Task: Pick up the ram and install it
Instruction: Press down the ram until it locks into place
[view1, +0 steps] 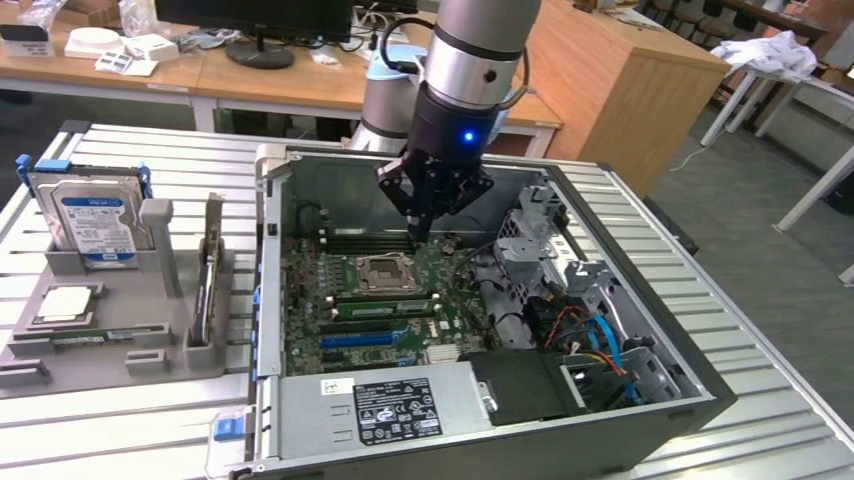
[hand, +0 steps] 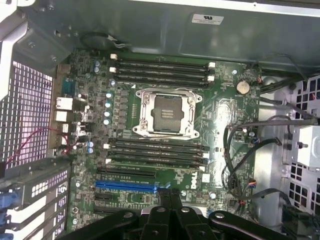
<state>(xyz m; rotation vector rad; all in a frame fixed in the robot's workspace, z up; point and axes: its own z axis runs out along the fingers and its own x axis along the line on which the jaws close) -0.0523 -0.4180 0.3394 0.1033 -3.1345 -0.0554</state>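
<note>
Apparently "DELL" on the motherboard (hand: 192, 181)

The ram (view1: 383, 307) is a long, narrow green stick with small dark chips along it. In the exterior view it lies level and lengthwise across the motherboard (view1: 320, 300), among the memory slots at 6 o'clock from the CPU socket (view1: 387, 270). The blue expansion slot (view1: 358, 338) runs parallel just beyond it.
</note>
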